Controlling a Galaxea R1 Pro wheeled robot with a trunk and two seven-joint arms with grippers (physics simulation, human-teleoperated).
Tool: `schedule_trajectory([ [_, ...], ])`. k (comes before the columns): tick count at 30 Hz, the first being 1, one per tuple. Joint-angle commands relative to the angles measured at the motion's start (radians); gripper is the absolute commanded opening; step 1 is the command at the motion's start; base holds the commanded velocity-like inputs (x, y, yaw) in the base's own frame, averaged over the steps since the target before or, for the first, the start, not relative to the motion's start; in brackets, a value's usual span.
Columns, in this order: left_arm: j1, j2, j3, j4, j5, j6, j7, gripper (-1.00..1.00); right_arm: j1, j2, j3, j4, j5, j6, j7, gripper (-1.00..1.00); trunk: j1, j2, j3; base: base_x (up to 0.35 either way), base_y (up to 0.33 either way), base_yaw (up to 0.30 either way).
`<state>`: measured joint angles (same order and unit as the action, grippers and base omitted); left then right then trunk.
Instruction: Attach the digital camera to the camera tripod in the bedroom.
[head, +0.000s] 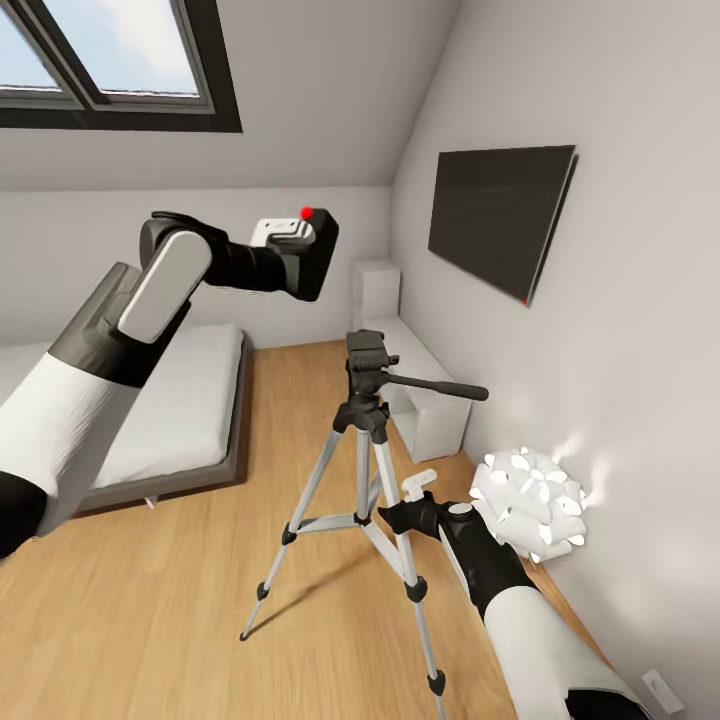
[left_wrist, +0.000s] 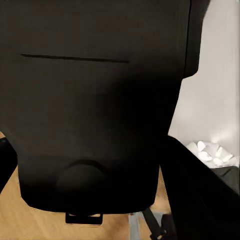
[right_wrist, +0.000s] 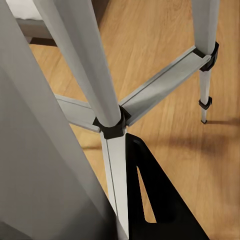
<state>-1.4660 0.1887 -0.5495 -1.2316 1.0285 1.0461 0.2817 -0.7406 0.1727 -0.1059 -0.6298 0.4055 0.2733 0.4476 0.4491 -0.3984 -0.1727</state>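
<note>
Head view: left jaws clamp digital camera (head: 312, 245), red dot up, above upright camera tripod (head: 365, 470); right jaws unclear.

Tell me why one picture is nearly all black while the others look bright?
In the left wrist view, the digital camera, held right against the lens, shows as a dark, featureless mass. In the head view, daylight from the skylight lights the room evenly, and the camera tripod casts a soft shadow on the floor. The right wrist view is sharp and bright.
</note>
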Motion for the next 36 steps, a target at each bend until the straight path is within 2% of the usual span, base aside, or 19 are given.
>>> schedule_trajectory([
  [1, -0.020, -0.001, -0.003, 0.025, 0.008, 0.001, -0.011, -1.00, 0.000, 0.002, -0.010, 0.009, 0.023, 0.004, 0.011, -1.00, 0.001, -0.002, -0.002, 0.000, 0.000, 0.000],
  [5, -0.121, -0.014, -0.012, 0.143, 0.006, 0.001, -0.111, -1.00, 0.000, 0.002, -0.012, 0.009, 0.023, 0.004, 0.011, -1.00, 0.001, -0.002, -0.002, 0.000, 0.000, 0.000],
  [7, -0.176, -0.020, -0.038, 0.206, 0.006, 0.001, -0.159, -1.00, 0.000, 0.002, -0.012, 0.009, 0.023, 0.004, 0.011, -1.00, 0.001, -0.002, -0.002, 0.000, 0.000, 0.000],
  [8, -0.215, -0.029, -0.073, 0.255, 0.005, 0.001, -0.191, -1.00, 0.000, 0.002, -0.012, 0.009, 0.023, 0.004, 0.011, -1.00, 0.001, -0.002, -0.002, 0.000, 0.000, 0.000],
  [9, -0.274, -0.052, -0.149, 0.333, 0.004, 0.001, -0.239, -1.00, 0.000, 0.002, -0.012, 0.009, 0.023, 0.004, 0.011, -1.00, 0.001, -0.002, -0.002, 0.000, 0.000, 0.000],
  [10, -0.291, -0.061, -0.182, 0.357, 0.004, 0.001, -0.256, -1.00, 0.000, 0.002, -0.012, 0.009, 0.023, 0.004, 0.011, -1.00, 0.001, -0.002, -0.002, 0.000, 0.000, 0.000],
  [11, -0.319, -0.081, -0.251, 0.397, 0.004, 0.001, -0.290, -1.00, 0.000, 0.002, -0.012, 0.009, 0.023, 0.004, 0.011, -1.00, 0.001, -0.002, -0.002, 0.000, 0.000, 0.000],
  [12, -0.329, -0.088, -0.285, 0.413, 0.003, 0.001, -0.308, -1.00, 0.000, 0.002, -0.012, 0.009, 0.023, 0.004, 0.011, -1.00, 0.001, -0.002, -0.002, 0.000, 0.000, 0.000],
  [13, -0.344, -0.100, -0.348, 0.436, 0.002, 0.001, -0.345, -1.00, 0.000, 0.002, -0.012, 0.009, 0.023, 0.004, 0.011, -1.00, 0.001, -0.002, -0.002, 0.000, 0.000, 0.000],
  [16, -0.359, -0.110, -0.433, 0.460, 0.000, 0.001, -0.417, -1.00, 0.000, 0.002, -0.012, 0.009, 0.023, 0.004, 0.011, -1.00, 0.001, -0.002, -0.002, 0.000, 0.000, 0.000],
  [18, -0.363, -0.110, -0.456, 0.466, -0.006, 0.001, -0.447, -1.00, 0.000, 0.002, -0.011, 0.009, 0.023, 0.004, 0.011, -1.00, 0.001, -0.002, -0.002, 0.000, 0.000, 0.000],
  [21, -0.367, -0.110, -0.480, 0.470, -0.045, -0.001, -0.491, -1.00, 0.000, 0.002, -0.012, 0.009, 0.023, 0.004, 0.011, -1.00, 0.001, -0.002, -0.002, 0.000, 0.000, 0.000],
  [24, -0.369, -0.111, -0.492, 0.455, -0.132, -0.003, -0.524, -1.00, 0.000, 0.002, -0.012, 0.009, 0.023, 0.004, 0.011, -1.00, 0.001, -0.002, -0.002, 0.000, 0.000, 0.000],
  [26, -0.370, -0.112, -0.496, 0.442, -0.172, -0.004, -0.531, -1.00, 0.000, 0.002, -0.012, 0.009, 0.023, 0.004, 0.011, -1.00, 0.001, -0.002, -0.002, 0.000, 0.000, 0.000],
  [27, -0.370, -0.113, -0.498, 0.426, -0.211, -0.005, -0.536, -1.00, 0.000, 0.002, -0.011, 0.009, 0.023, 0.004, 0.011, -1.00, 0.001, -0.002, -0.002, 0.000, 0.000, 0.000],
  [29, -0.370, -0.114, -0.499, 0.408, -0.247, -0.006, -0.538, -1.00, 0.000, 0.002, -0.011, 0.009, 0.023, 0.004, 0.011, -1.00, 0.001, -0.002, -0.002, 0.000, 0.000, 0.000],
  [30, -0.370, -0.114, -0.498, 0.389, -0.280, -0.007, -0.540, -1.00, 0.000, 0.002, -0.011, 0.009, 0.023, 0.004, 0.011, -1.00, 0.001, -0.002, -0.002, 0.000, 0.000, 0.000],
  [33, -0.370, -0.114, -0.493, 0.361, -0.325, -0.008, -0.541, -1.00, 0.000, 0.002, -0.011, 0.009, 0.023, 0.004, 0.011, -1.00, 0.001, -0.002, -0.002, 0.000, 0.000, 0.000],
  [36, -0.370, -0.114, -0.489, 0.349, -0.345, -0.009, -0.540, -1.00, 0.000, 0.002, -0.011, 0.009, 0.023, 0.004, 0.011, -1.00, 0.001, -0.002, -0.002, 0.000, 0.000, 0.000],
])
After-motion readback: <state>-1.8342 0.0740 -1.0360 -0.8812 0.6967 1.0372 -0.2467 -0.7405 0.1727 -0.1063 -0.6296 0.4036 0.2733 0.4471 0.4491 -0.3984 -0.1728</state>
